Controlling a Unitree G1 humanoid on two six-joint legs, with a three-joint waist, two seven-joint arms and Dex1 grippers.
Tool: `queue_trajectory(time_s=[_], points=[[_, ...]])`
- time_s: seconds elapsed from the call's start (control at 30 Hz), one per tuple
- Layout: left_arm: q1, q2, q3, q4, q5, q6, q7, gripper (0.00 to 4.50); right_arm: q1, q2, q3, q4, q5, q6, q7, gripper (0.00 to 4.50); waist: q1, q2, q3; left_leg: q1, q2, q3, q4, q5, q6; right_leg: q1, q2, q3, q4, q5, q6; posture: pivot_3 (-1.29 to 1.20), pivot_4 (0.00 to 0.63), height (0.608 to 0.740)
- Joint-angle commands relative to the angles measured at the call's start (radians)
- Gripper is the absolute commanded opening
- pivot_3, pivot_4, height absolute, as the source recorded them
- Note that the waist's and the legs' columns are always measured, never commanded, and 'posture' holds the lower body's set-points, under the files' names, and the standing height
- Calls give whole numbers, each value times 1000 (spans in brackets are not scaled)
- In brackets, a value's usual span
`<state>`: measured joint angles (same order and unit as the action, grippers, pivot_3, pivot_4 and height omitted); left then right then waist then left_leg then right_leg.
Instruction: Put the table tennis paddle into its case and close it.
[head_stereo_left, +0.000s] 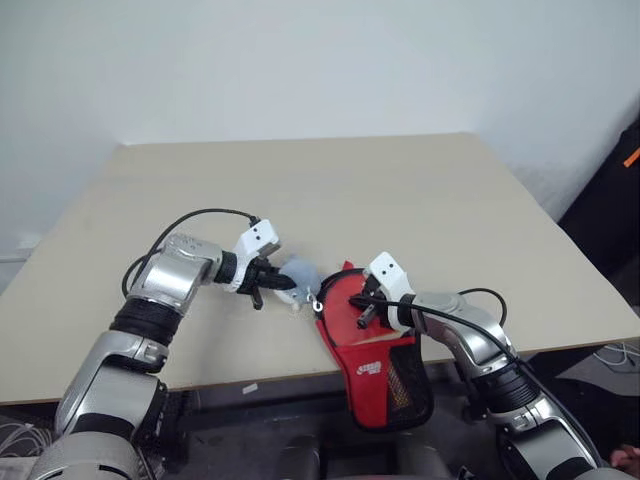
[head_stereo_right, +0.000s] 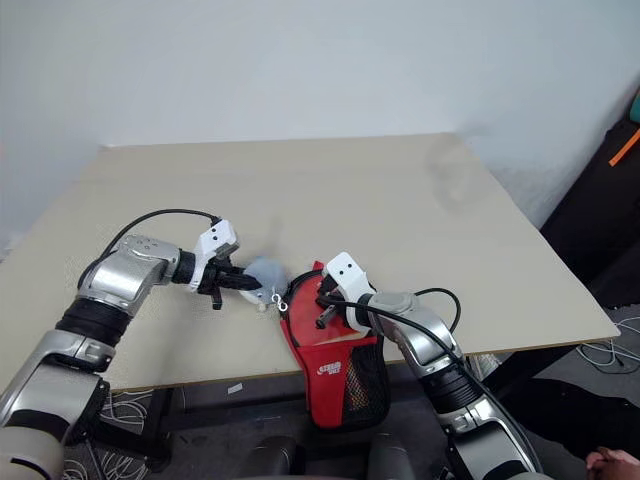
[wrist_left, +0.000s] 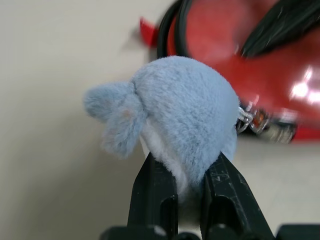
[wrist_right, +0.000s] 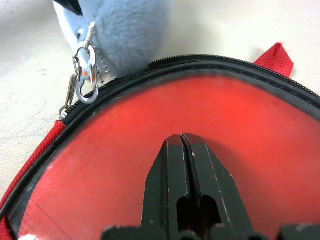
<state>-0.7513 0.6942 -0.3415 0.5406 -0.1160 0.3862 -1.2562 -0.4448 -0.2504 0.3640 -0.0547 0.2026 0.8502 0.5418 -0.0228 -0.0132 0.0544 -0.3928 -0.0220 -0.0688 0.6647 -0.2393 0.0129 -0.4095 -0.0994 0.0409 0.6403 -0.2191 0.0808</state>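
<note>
Case (head_stereo_left: 375, 350) at near table (head_stereo_left: 420, 190) edge, overhanging.
Left gripper (wrist_left: 187, 172) pinches plush charm (wrist_left: 185, 120); right gripper (wrist_right: 183, 145), pressed together, rests on case.

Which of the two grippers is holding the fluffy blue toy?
The left gripper holds the fluffy blue toy, pinched between its fingers. The right gripper is shut and empty, pressing on the red case.

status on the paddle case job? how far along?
Still under way: the case shows red through its clear panel, likely the paddle already inside. In hand: the left gripper is shut on the blue plush charm clipped to the zipper pull; the right gripper, shut, presses on the case. Left: how much zip remains open is unclear.
</note>
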Motion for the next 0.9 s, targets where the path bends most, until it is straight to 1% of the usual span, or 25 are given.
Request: queue_trajectory(time_s=[0.03, 0.2, 0.3, 0.43, 0.57, 0.73, 0.8, 0.9], points=[[-102, 0, -5, 131, 90, -115, 21, 198, 25, -2, 31, 18, -10, 35, 9, 0, 1, -1, 0, 0, 0, 0, 0, 0, 0, 0, 0, 0, 0, 0, 0, 0, 0, 698], [-207, -57, -2, 342, 170, -260, 114, 198, 25, -2, 37, 14, -10, 35, 16, 0, 1, -1, 0, 0, 0, 0, 1, 0, 0, 0, 1, 0, 1, 0, 0, 0, 0, 698], [-263, -84, -27, 446, 236, -336, 146, 198, 22, -5, 38, 12, -11, 37, 21, 0, 1, -2, 0, 0, 0, 0, 1, 0, 0, 0, 1, 0, 1, 0, 0, 0, 0, 698], [-334, -143, -29, 567, 303, -393, 282, 198, 23, -7, 40, 10, -13, 35, 22, 0, 3, -2, 0, 0, 1, -1, 2, 0, 1, 1, 1, 0, 2, 0, 0, 0, 0, 698], [-401, -215, -25, 669, 367, -408, 478, 198, 26, -5, 40, 7, -15, 34, 22, 0, 4, -2, -1, 0, 0, -2, 4, 1, 2, 2, 1, -1, 3, 0, 1, 0, 0, 698], [-481, -303, -32, 746, 444, -394, 705, 198, 29, -1, 38, 3, -18, 35, 17, 0, 10, -3, 0, 0, 0, -3, 5, 3, 5, 2, 1, -2, 4, 1, 2, 0, 0, 698], [-505, -328, -29, 764, 466, -388, 766, 198, 31, 1, 38, 0, -18, 37, 15, 0, 12, -3, 0, -1, 0, -4, 5, 3, 5, 2, 1, -3, 4, 1, 2, 0, 0, 698], [-528, -358, -19, 781, 482, -384, 800, 198, 35, 2, 36, -5, -20, 40, 11, 0, 10, -3, 0, -2, 0, -4, 6, 3, 5, 1, 1, -2, 5, 1, 3, 0, 0, 698]])
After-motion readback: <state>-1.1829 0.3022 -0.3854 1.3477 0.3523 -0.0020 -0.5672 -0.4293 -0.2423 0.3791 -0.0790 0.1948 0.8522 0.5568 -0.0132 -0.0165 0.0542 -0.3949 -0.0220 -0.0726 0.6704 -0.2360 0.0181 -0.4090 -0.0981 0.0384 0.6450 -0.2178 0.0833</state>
